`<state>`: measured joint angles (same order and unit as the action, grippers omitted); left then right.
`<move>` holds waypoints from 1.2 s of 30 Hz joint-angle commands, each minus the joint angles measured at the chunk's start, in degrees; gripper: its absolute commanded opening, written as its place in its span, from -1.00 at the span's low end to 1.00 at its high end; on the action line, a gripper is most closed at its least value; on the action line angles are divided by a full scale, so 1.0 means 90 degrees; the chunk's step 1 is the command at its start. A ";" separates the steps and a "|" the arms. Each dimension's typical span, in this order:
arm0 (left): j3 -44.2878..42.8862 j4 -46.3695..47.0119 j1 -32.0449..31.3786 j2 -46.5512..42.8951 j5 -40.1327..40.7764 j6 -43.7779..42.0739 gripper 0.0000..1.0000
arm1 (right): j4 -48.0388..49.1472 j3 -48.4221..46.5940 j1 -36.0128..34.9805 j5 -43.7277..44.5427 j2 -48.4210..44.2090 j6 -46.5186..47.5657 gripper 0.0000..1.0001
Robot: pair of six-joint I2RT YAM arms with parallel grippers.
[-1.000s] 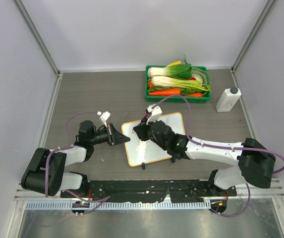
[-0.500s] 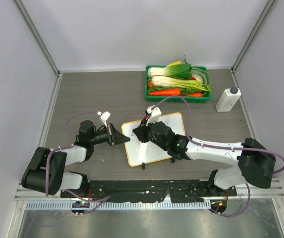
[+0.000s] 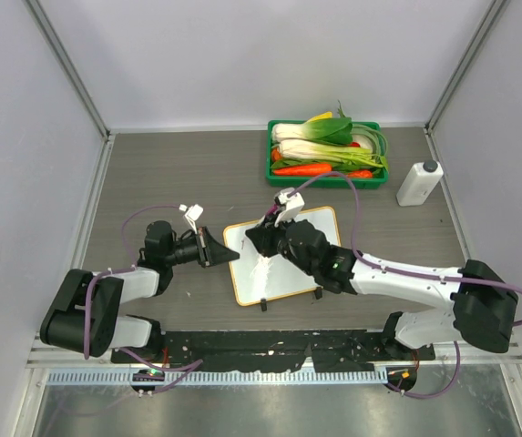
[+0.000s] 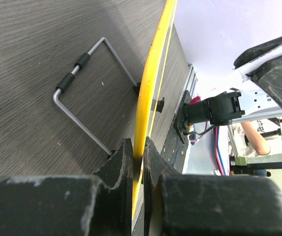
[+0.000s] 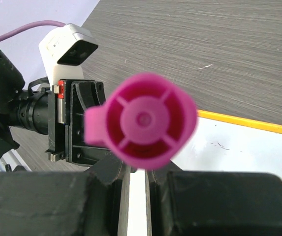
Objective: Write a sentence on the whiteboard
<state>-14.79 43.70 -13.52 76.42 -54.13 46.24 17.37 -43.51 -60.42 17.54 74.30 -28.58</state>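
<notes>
The whiteboard [image 3: 308, 264], white with a thin orange rim, lies mid-table. My left gripper [image 3: 230, 258] is shut on its left edge; in the left wrist view the jaws pinch the rim [image 4: 156, 59] at the left gripper [image 4: 138, 160]. My right gripper [image 3: 262, 248] hovers over the board's left part, shut on a marker. The right wrist view shows the marker's pink end cap [image 5: 143, 120] above the right gripper [image 5: 137, 174], with white board surface [image 5: 239, 157] beyond. The sentence is out of view; only faint dark specks [image 5: 221, 145] show on the board.
A green tray [image 3: 281, 177] of vegetables stands at the back, with a white bottle [image 3: 419, 182] to its right. Two black clip feet [image 3: 263, 304] sit at the board's near edge. A bent wire stand [image 4: 81, 61] shows under the board. Enclosure walls ring the table.
My right wrist has shifted slightly toward the back right with the marker, and its elbow has swung right. The left arm and the board have not moved.
</notes>
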 commanded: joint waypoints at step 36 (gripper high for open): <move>-0.0046 -0.0198 0.0008 0.0132 0.0350 -0.0147 -1.00 | 0.0151 -0.0078 -0.0025 0.0707 0.0406 0.0031 -0.97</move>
<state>-14.81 44.14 -13.52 76.77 -54.26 46.28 16.71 -43.81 -60.42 20.95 78.04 -28.62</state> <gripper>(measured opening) 0.086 0.170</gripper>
